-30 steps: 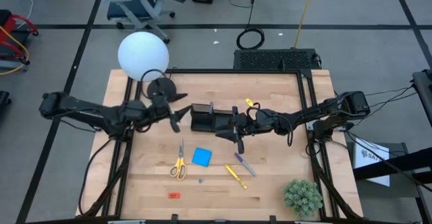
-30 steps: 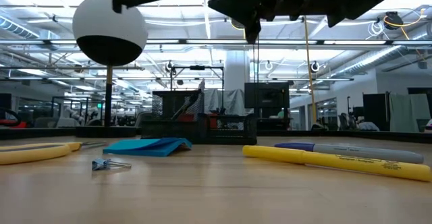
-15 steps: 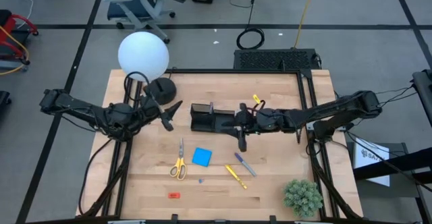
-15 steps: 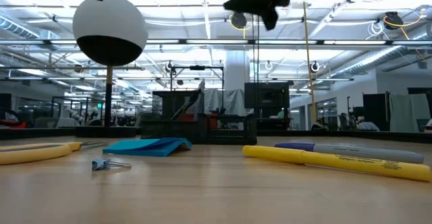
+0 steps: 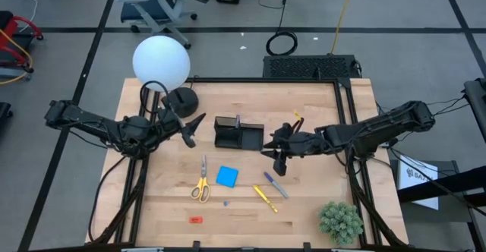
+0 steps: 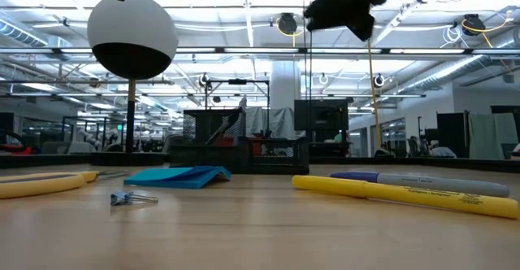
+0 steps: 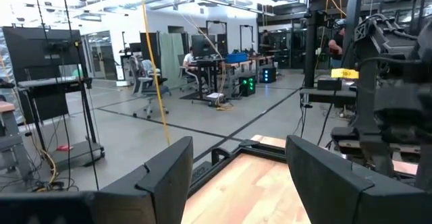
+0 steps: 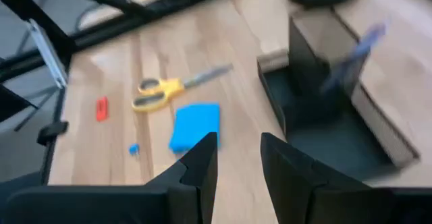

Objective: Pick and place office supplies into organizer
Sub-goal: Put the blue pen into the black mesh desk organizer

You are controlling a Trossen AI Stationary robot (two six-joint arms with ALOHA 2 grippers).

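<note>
Wooden table (image 5: 304,199): right pincer (image 5: 279,152) part-open, empty, beside organizer (image 5: 238,133).

The right wrist view is blurred: the organizer (image 8: 324,109) and the pen (image 8: 352,55) standing in it smear.

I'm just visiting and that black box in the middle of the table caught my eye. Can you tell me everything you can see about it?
The organizer is a small black rectangular desk tray, seemingly metal mesh, resting flat on the wooden table near its middle. A taller walled section sits at one end, a lower open tray at the other. One thin pen stands in the taller section, leaning. Neither gripper touches it; the right gripper hangs just beside its low end.
</note>
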